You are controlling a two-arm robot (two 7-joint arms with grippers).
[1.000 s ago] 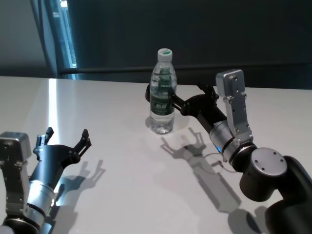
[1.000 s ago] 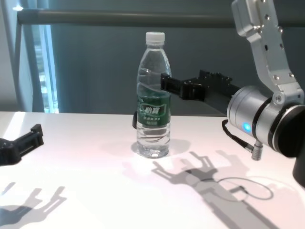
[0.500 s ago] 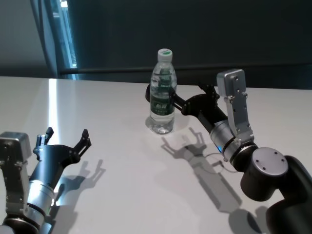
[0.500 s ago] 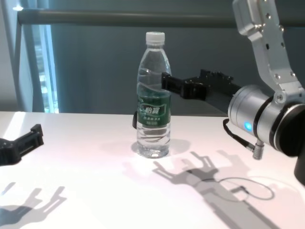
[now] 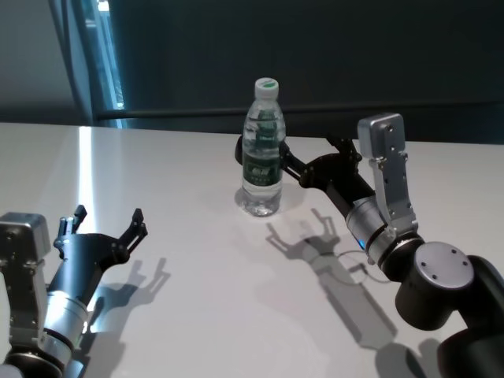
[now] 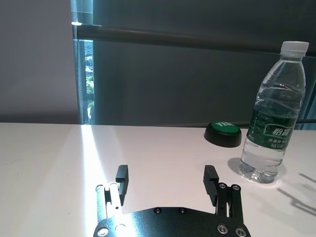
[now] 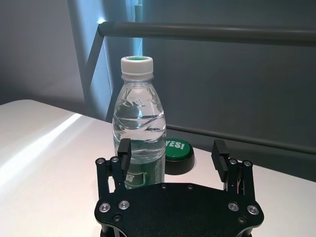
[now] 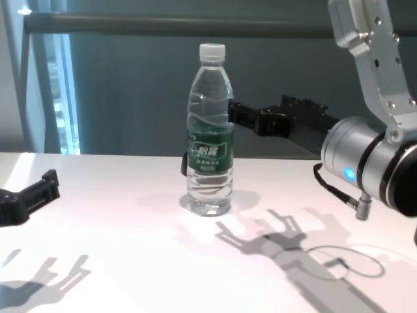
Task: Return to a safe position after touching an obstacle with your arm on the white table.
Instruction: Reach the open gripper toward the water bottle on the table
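The obstacle (image 5: 262, 150), a tall clear water bottle with a white cap and green label band, stands upright toward the far middle of the white bench (image 5: 197, 268). The right claw (image 5: 279, 153) is at about label height just beside it, fingers spread and holding nothing; the reach fits an arm that is at the bottle for contact and not for a grasp, since in the right wrist view one fingertip (image 7: 123, 153) sits in front of the label while the other is out in open air. Whether that finger actually touches the plastic cannot be told from any view. The left claw (image 5: 106, 228) rests low over the near left of the bench, also spread and empty, well apart from the bottle, which reads as a parked pose. Behind the bottle lies a round green button (image 7: 177, 150) on a black base; the head view largely hides it behind the bottle. The chest view cuts off the left claw at the frame edge, and the right arm's upper joints run out of that frame too.
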